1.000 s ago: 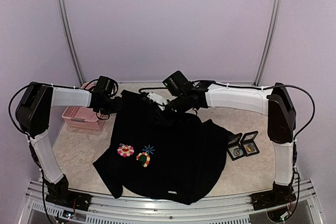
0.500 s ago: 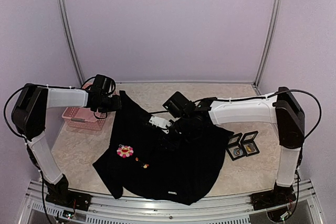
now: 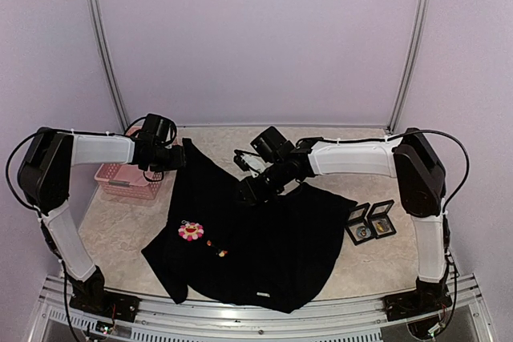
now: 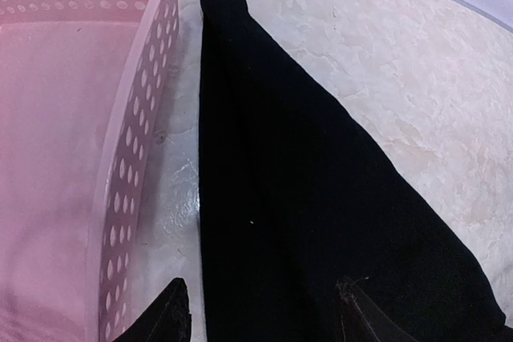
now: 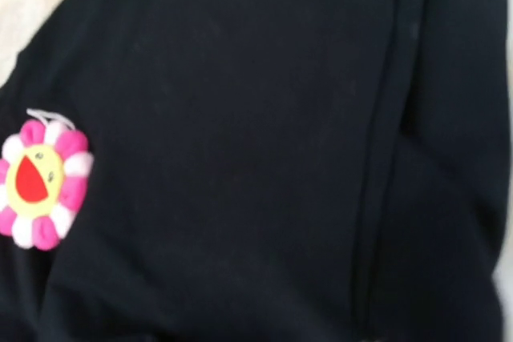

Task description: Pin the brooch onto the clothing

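The clothing, a black T-shirt (image 3: 264,238), lies spread across the table. Its pink flower (image 3: 191,231) shows, and only a sliver of the orange flower (image 3: 218,251) peeks from under a fold. My left gripper (image 4: 263,310) stands open at the shirt's far left corner, with a folded edge of cloth (image 4: 264,198) below its fingertips. My right gripper (image 3: 247,191) hovers over the shirt's upper middle. Its wrist view shows only black cloth and the pink flower (image 5: 42,183), with no fingers to make out. A small round piece, perhaps the brooch (image 3: 362,231), lies in a black case.
A pink perforated basket (image 3: 120,183) stands just left of the left gripper, its wall (image 4: 132,198) close beside the shirt edge. Two open black display cases (image 3: 383,215) sit on the marble table right of the shirt. A white hem label (image 3: 260,292) marks the near edge.
The right arm swept down over the shirt's middle, then back up and left. A fold now hides the blue starburst and most of the orange flower. The left gripper shifted slightly.
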### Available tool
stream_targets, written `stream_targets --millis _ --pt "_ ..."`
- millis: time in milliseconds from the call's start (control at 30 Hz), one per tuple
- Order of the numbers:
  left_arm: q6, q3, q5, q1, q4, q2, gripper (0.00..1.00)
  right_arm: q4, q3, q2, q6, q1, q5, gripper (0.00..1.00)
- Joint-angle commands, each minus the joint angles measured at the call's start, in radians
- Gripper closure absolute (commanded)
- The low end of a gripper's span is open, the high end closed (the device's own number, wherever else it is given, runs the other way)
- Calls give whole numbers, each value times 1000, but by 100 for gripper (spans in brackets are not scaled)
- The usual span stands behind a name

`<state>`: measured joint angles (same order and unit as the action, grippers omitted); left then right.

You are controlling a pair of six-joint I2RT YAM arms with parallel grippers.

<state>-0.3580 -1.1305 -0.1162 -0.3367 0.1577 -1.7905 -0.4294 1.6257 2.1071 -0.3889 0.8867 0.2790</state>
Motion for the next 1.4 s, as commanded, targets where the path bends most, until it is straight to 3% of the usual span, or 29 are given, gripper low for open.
stream_targets --millis 0,333,500,600,700,800,900,1167,1367 --pt "17 -8 2 -7 0 32 43 -87 15 13 -72 12 65 47" --pt "28 -11 -3 -20 3 28 42 -167 -50 8 -80 23 65 35" --pt "35 -14 -12 -26 3 30 42 -69 -136 -11 -114 8 125 28" --pt "40 -20 -18 -29 11 25 42 -12 -110 12 -136 -11 182 21" --pt "46 -19 -30 -33 13 29 42 4 -73 28 -138 -14 174 22" --pt "50 -22 -36 -34 13 32 41 15 -58 57 -137 -19 166 30" --pt "53 -25 -40 -33 16 29 41 21 -44 74 -137 -26 164 44" --pt "55 -25 -42 -33 16 29 41 16 4 76 -124 -31 165 100" --pt "59 -26 -46 -33 16 30 41 -46 24 31 -86 -33 163 100"
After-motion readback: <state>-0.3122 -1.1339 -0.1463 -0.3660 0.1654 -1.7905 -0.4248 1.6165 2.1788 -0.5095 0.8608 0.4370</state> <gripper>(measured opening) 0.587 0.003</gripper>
